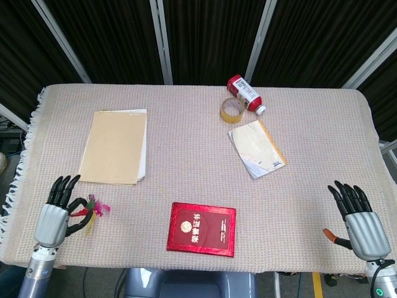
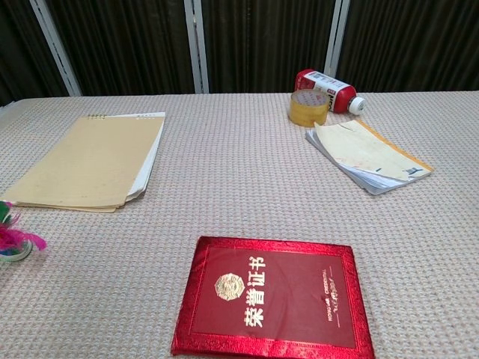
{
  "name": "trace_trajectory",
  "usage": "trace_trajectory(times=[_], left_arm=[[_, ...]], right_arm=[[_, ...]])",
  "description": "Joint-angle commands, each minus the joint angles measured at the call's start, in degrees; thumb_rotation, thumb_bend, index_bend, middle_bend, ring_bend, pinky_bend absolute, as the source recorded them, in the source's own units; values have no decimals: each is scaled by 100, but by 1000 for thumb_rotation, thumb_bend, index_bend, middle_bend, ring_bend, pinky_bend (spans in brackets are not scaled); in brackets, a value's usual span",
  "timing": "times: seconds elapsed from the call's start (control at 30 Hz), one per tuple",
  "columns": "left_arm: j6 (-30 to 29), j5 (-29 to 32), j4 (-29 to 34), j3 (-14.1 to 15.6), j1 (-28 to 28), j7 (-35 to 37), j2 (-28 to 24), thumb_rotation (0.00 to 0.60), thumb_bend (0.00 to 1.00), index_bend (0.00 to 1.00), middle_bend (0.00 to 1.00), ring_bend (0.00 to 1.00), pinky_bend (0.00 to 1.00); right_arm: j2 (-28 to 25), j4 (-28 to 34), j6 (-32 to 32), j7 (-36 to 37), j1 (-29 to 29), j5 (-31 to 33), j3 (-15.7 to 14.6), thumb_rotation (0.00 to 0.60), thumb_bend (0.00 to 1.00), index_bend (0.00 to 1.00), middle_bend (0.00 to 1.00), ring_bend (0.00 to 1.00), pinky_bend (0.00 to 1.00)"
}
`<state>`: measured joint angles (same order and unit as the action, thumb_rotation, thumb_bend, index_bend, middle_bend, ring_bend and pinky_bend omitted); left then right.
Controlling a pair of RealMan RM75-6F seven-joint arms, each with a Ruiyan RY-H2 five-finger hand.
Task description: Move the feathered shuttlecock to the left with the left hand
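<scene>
Now the feathered shuttlecock (image 1: 92, 208) sits far to the left of the red certificate folder (image 1: 201, 228), near the front left corner of the cloth-covered surface (image 1: 186, 155). The robot's left hand (image 1: 54, 214) is against it, dark fingers (image 1: 64, 186) extended forward while the thumb side curls toward the bright feathers; whether it actually grips the shuttlecock or merely rests beside it cannot be told from the head view, and the chest view shows only pink feathers and a pale base at the frame's left edge. The right hand (image 1: 358, 220) hovers well to the right of the folder, fingers spread and holding nothing. Behind the folder lie a tan notepad (image 1: 115, 146), a loose booklet (image 1: 255, 149), a roll of tape (image 1: 232, 110) and a red bottle (image 1: 244, 93) on its side. The shuttlecock looks very light, its feathers soft and easily crushed, so the firmer base seems the safer place to hold.
</scene>
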<state>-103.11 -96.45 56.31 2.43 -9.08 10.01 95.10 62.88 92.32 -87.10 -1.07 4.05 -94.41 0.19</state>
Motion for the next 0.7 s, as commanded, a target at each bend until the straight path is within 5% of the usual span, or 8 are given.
trace_trajectory(times=[0.03,0.13,0.3,0.4,0.5,0.57,0.7], left_arm=[[-213,44,-30,-8,194,64,-152,600,236,473,13,0,0],[-395,130,-113,-79,352,142,-236,600,230,394,2,0,0],[-632,201,135,-159,560,263,-525,600,180,125,0,0,0],[-814,200,609,-190,693,217,-845,600,177,94,0,0,0],[-486,437,1663,36,963,-602,-1553,600,177,135,0,0,0],[-20,943,2816,198,1153,-1801,-2271,600,184,145,0,0,0],[554,1929,4394,79,1184,-2942,-2963,600,204,138,0,0,0]], right_arm=[[19,-9,49,-31,24,37,11,600,118,0,0,0,0],[36,-15,87,-63,44,56,18,600,118,0,0,0,0],[35,5,57,-63,33,58,21,600,119,0,0,0,0],[37,12,41,-84,26,61,25,600,119,0,0,0,0],[25,54,64,-213,1,131,21,600,118,0,0,0,0],[6,130,83,-371,-30,237,33,600,119,0,0,0,0],[-12,236,58,-613,-75,317,48,600,119,0,0,0,0]])
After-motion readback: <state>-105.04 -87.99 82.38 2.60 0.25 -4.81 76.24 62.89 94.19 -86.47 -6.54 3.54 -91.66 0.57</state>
